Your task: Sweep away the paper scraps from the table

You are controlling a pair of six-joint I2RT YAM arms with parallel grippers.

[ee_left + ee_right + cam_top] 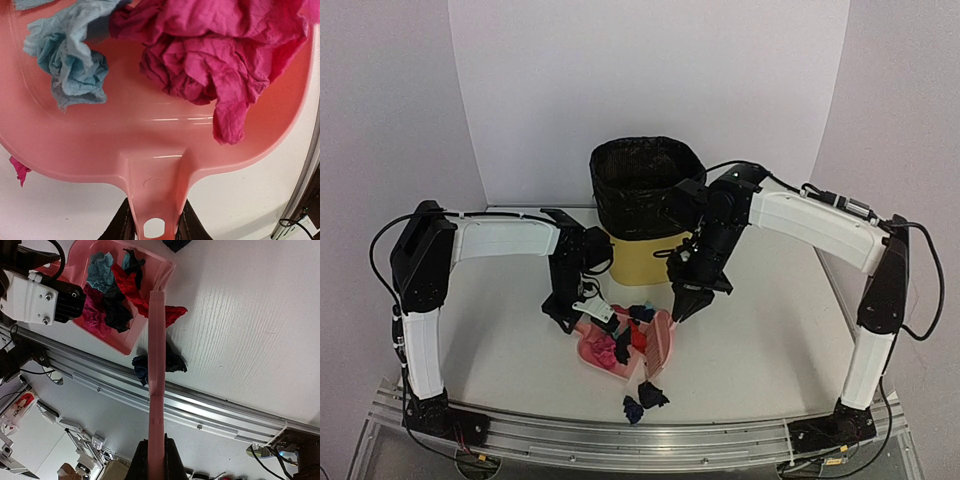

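Note:
My left gripper is shut on the handle of the pink dustpan, which lies on the white table. The pan holds a light blue scrap, a magenta scrap and red and black ones. My right gripper is shut on the pink brush, whose head stands at the pan's mouth. A red scrap lies at the mouth. Navy and black scraps lie on the table in front of the pan, also in the right wrist view.
A yellow bin with a black liner stands at the back centre, behind both grippers. The metal rail runs close to the loose dark scraps. A small pink bit lies on the table beside the pan. Another dark scrap lies farther off.

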